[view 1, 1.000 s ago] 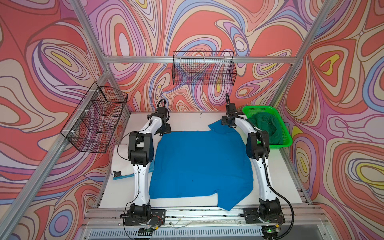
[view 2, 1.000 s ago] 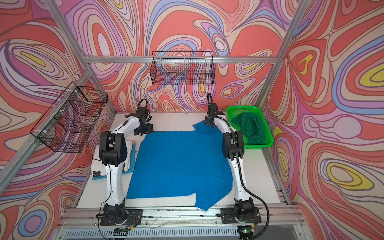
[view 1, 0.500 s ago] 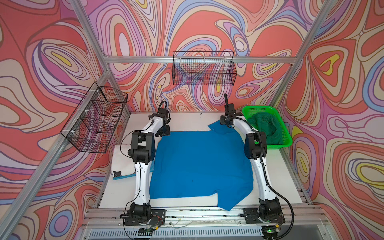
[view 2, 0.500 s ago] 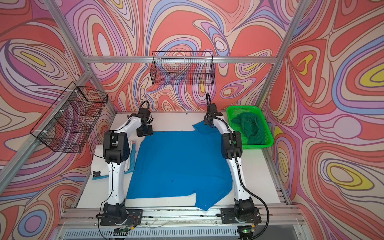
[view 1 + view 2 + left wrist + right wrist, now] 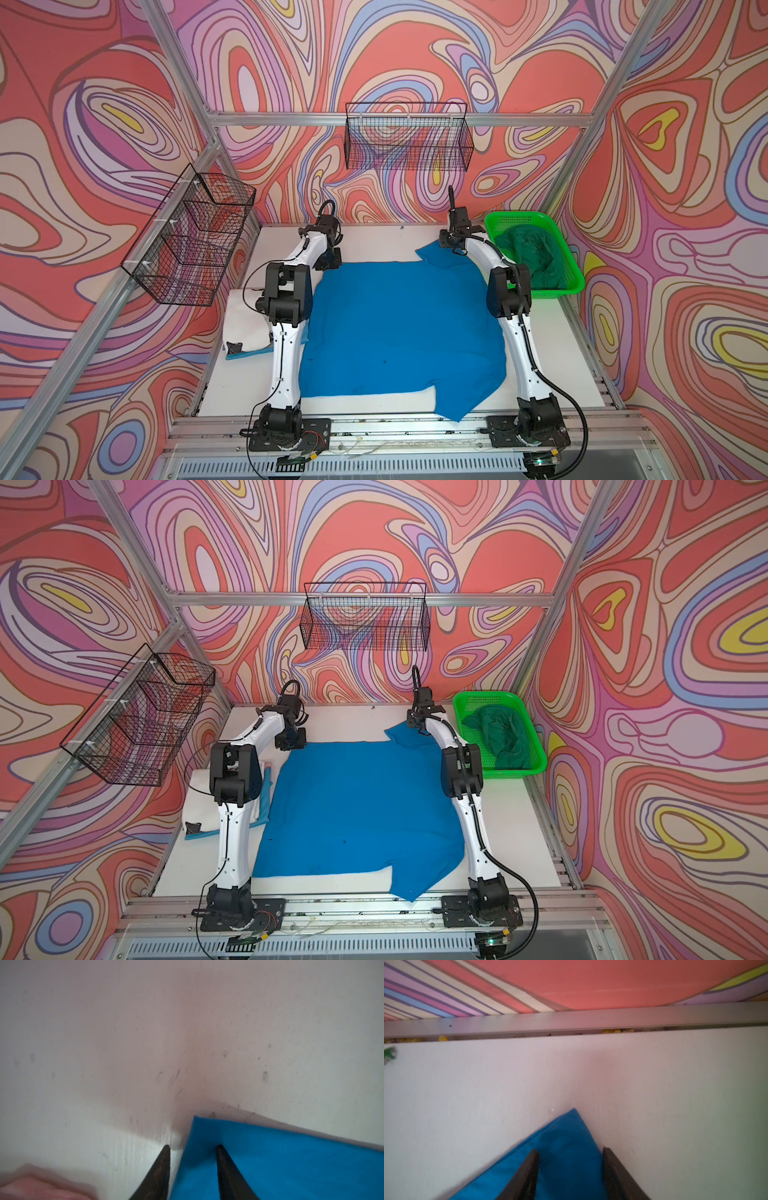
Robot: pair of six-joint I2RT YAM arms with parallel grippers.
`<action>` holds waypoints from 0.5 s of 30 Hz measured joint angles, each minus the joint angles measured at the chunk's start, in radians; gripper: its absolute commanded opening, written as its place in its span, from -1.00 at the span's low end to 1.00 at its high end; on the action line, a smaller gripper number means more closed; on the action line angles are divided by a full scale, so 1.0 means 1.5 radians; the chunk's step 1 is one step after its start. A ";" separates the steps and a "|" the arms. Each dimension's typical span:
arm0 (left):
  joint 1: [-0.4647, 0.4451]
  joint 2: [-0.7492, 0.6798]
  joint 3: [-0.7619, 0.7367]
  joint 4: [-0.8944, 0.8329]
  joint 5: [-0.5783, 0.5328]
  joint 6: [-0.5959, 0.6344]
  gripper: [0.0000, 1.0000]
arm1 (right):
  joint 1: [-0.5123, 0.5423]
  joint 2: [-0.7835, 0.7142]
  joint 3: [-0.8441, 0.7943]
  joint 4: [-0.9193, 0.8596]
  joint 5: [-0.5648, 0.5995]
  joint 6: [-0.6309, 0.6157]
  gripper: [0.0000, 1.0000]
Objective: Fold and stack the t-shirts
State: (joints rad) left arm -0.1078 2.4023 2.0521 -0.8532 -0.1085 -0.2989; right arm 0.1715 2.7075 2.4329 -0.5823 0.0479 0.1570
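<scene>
Lying flat on the table (image 5: 374,243), the blue shirt (image 5: 399,324) is seen in both top views. In the wrist views the fingers (image 5: 158,1172) are shown: the left gripper (image 5: 193,1146) is parted over the shirt's far left corner, the right gripper (image 5: 570,1149) is parted over its far right sleeve. A green shirt (image 5: 528,257) is kept in the basket (image 5: 557,293) at the far right.
</scene>
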 measured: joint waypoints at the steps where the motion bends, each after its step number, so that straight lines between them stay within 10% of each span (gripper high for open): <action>1: -0.001 0.000 0.001 -0.001 0.000 0.000 -0.43 | 0.000 0.002 0.002 0.000 -0.003 0.001 -0.27; 9: -0.002 0.000 0.002 0.000 -0.005 0.007 -0.94 | -0.001 0.002 0.001 0.003 -0.020 0.004 -0.97; 15: -0.007 -0.019 -0.030 0.019 -0.031 0.013 -1.00 | -0.001 -0.025 -0.053 0.034 -0.027 0.003 -1.00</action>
State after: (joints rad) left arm -0.1184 2.3737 2.0075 -0.8253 -0.1547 -0.2794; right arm 0.1707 2.6705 2.3539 -0.5320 0.0074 0.1612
